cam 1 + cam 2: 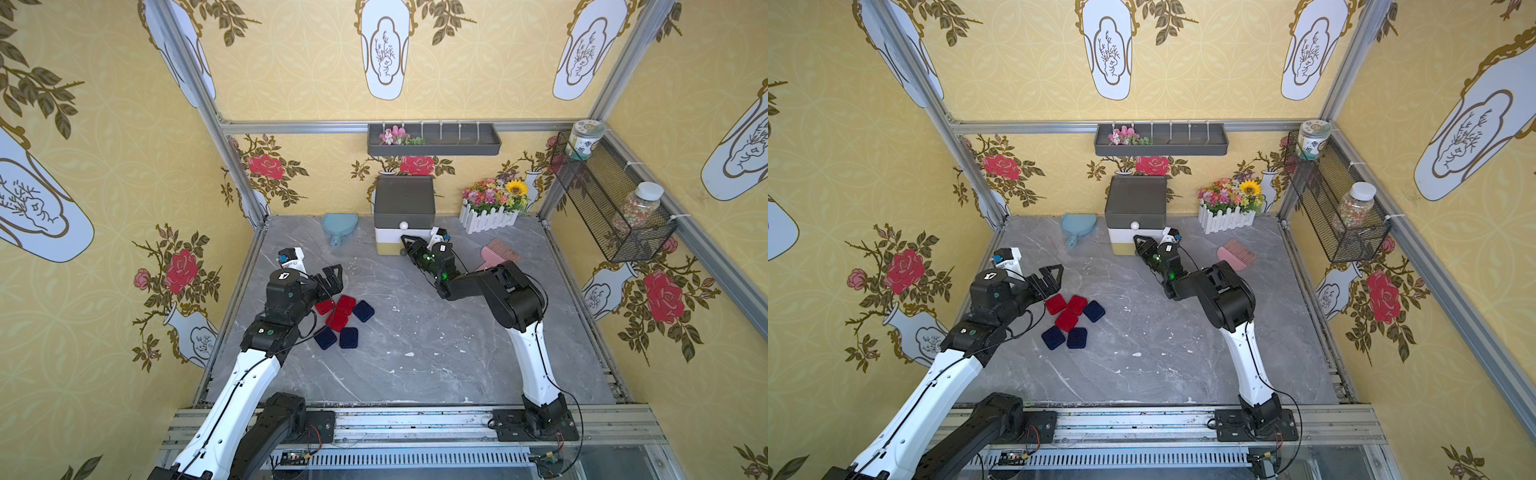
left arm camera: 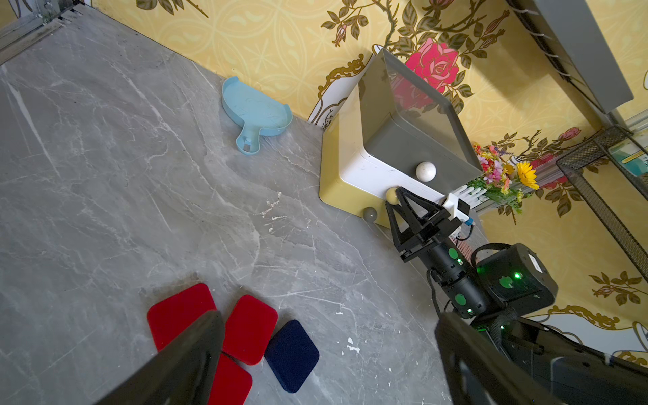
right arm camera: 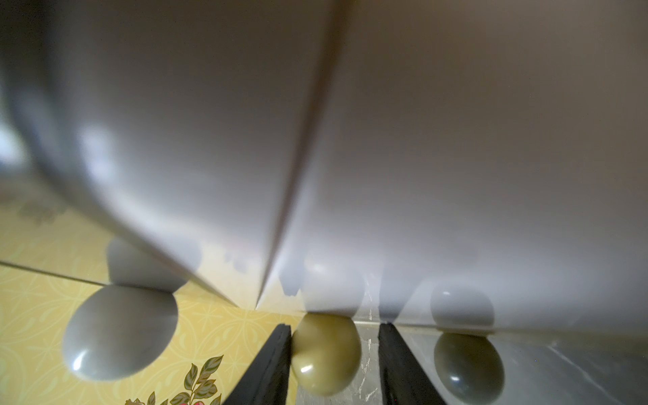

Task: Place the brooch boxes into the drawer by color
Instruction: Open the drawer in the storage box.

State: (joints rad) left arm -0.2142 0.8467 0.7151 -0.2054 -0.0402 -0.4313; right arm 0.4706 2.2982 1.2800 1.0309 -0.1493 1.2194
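Both top views show marble tabletop point(image 1: 415, 365) — yellow floral walls point(image 1: 311, 83).

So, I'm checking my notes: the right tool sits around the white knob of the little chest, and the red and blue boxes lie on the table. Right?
One slip: the knob's colour. The right tool sits around the olive-yellow knob, seen close in the right wrist view; the rest stands.

Six brooch boxes point(image 1: 336, 320) are counted (three red, three navy); one three-drawer chest point(image 1: 404, 199), three knobs point(image 2: 426, 171) and two jars point(image 1: 636, 205) are seen.
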